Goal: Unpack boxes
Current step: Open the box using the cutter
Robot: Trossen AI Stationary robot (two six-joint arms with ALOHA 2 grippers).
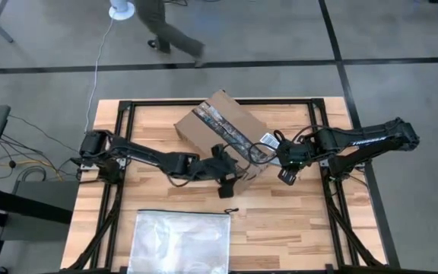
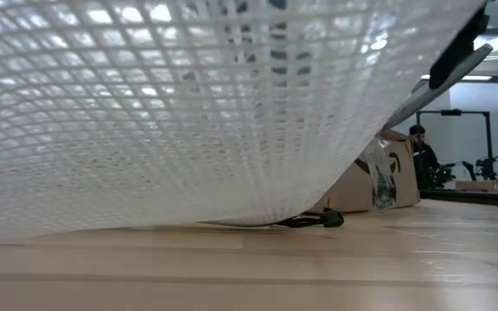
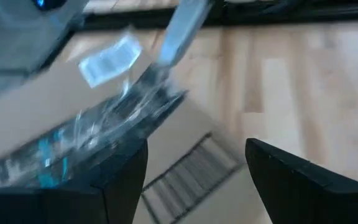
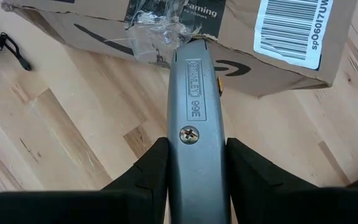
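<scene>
Gripping a grey utility knife point(image 4: 194, 124), your right gripper point(image 4: 196, 163) has its fingers closed tight on the handle, and the knife's tip meets the cardboard box point(image 1: 220, 128) straight ahead of it, at the torn, crinkled end of the dark printed tape point(image 4: 160, 28). You see a brown box with a white barcode label point(image 4: 294, 28) beside that tip and a curved arrow print below. Your left gripper point(image 3: 194, 180) sits wide open against the box's near side, holding nothing.
</scene>
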